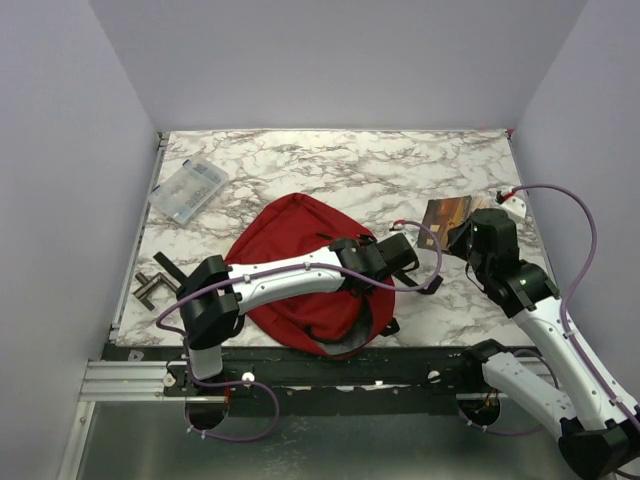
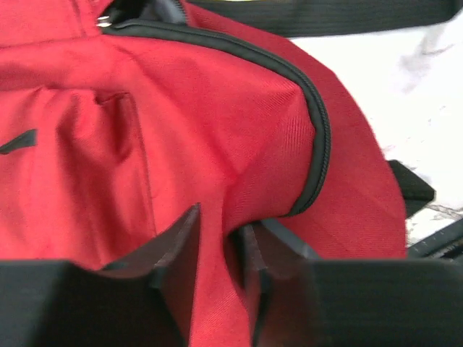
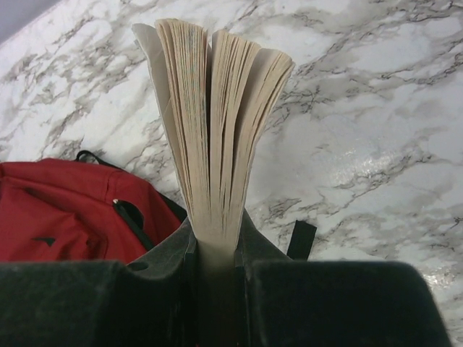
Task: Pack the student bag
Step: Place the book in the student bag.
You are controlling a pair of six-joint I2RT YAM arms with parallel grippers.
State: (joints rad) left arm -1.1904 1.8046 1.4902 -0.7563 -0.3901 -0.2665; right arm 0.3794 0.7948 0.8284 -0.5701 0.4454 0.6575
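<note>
**Left gripper [image 2: 217, 235] pinches bag [image 1: 290, 240]; right gripper [image 3: 217, 249] clamps book [image 3: 217, 123]**

The marble counter [image 1: 350, 165] carries everything. The bag lies on it left of centre, close to the arm bases. It is a red, soft heap and by far the biggest thing there.

The left arm [image 1: 290, 275] stretches low across the bag from the near left corner to the bag's right edge. Its elbow bends by the base. At the edge, its fingers [image 2: 177, 249] stand narrow with a ridge of red cloth between them, just beside the curved black zipper [image 2: 318, 137]. Whether that zipper is undone I cannot tell.

The right arm [image 1: 560, 350] rises from the near right corner and folds back toward the middle. It holds the book to the bag's right, near the left gripper. Its jaws press on the spine end, so the book's long axis runs straight out from the gripper, with the pages fanning loose at the far end.

The bag therefore lies to the left of the book, and the right arm is the one placed to carry it over. In my judgement, the cloth must first be lifted to make a mouth.

The clear case [image 1: 188, 190] sits well apart at the far left.
</note>
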